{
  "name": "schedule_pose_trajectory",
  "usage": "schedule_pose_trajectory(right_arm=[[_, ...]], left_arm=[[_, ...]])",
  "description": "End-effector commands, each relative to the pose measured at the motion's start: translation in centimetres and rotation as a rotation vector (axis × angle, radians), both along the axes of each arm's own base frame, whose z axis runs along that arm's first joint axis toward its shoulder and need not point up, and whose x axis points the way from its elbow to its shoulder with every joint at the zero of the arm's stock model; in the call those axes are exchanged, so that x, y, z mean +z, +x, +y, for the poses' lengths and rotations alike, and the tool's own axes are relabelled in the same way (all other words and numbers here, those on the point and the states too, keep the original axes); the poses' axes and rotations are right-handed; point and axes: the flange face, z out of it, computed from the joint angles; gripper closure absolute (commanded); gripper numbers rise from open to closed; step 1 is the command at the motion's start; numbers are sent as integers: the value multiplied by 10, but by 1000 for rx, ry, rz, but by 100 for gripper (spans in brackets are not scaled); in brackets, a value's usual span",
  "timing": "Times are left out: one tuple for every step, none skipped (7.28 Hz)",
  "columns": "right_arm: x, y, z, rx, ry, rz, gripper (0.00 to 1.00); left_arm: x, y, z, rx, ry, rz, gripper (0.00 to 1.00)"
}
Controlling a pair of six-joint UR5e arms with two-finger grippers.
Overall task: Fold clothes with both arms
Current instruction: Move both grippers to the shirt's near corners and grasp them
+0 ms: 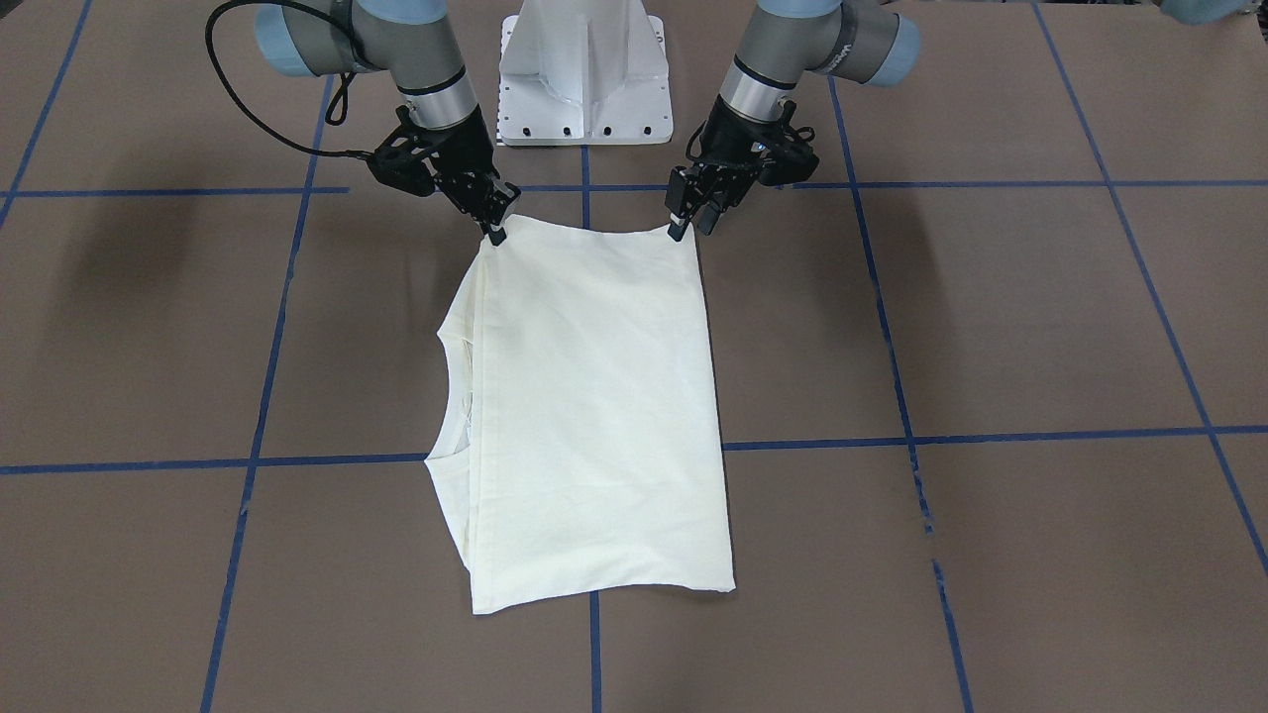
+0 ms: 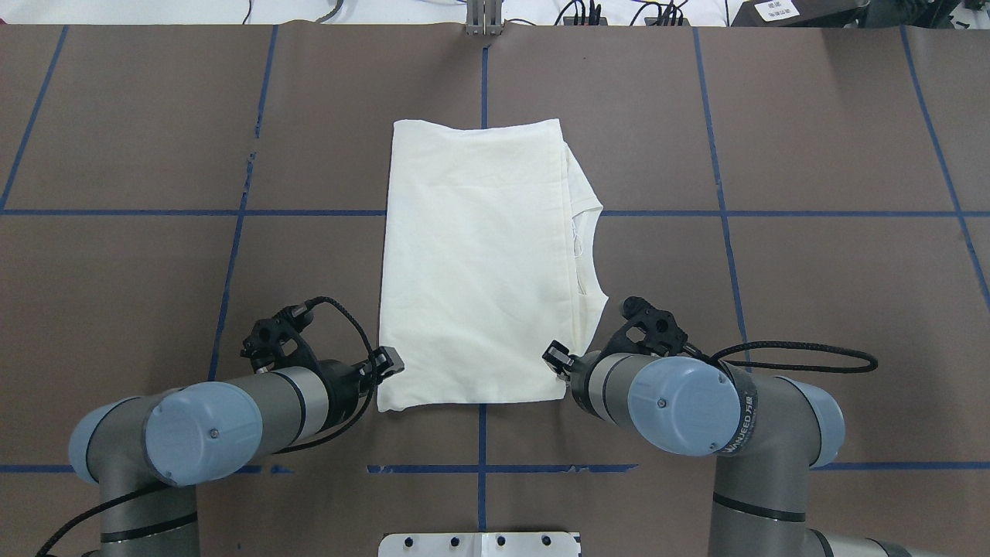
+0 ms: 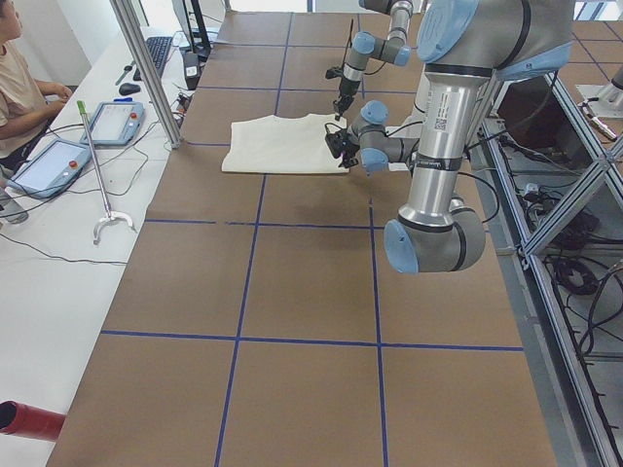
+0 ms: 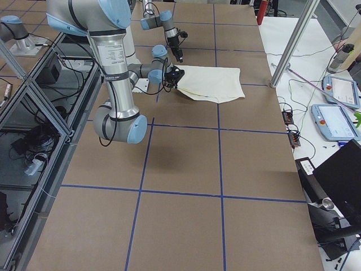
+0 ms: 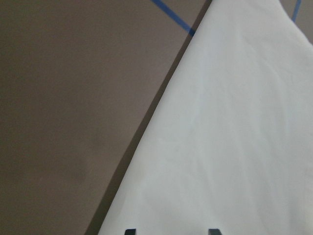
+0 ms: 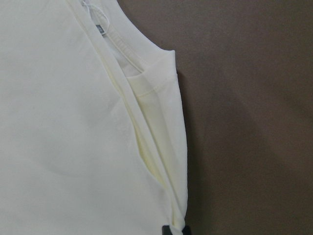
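**Both near corners covered, the fold lies ahead**

My left arm (image 2: 255,394) sits at the near left corner of the T-shirt (image 2: 479,255). The left jaws seem parted about the cloth, though the wrist view shows only their tips. The shirt lies flat on the desk (image 2: 812,294), its long axis running straight away from me and its collar (image 2: 589,232) on the right edge. On my right arm (image 2: 619,379), the right jaws are clamped on the near right corner. Both arms are equally near.

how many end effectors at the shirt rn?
2. Left end effector, jaws apart, at the T-shirt corner nearest the robot, away from the collar; right end effector pinches the collar-side one.
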Motion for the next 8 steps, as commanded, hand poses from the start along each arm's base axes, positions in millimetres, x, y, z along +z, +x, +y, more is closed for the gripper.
schedule_pose_trajectory(right_arm=[[-1,0,-1,1,2,-1,100],[0,-1,0,-1,2,0,100],[2,0,0,0,2,3,100],[2,0,0,0,2,3,100],[2,0,0,0,2,3,100],[7,1,0,0,-1,12,100],[10,2,0,0,-2,15,100],[7,4,0,5,2,8,100]], left_arm=[[7,15,11,9,-3,-26,39],[14,21,9,9,-6,-41,39],[11,28,9,10,-6,-41,40],[12,30,8,10,-7,-44,48],[15,31,8,9,-10,-53,64],[15,31,7,8,-10,-54,98],[12,29,7,8,-9,-48,100],[-6,23,8,6,-6,-35,100]])
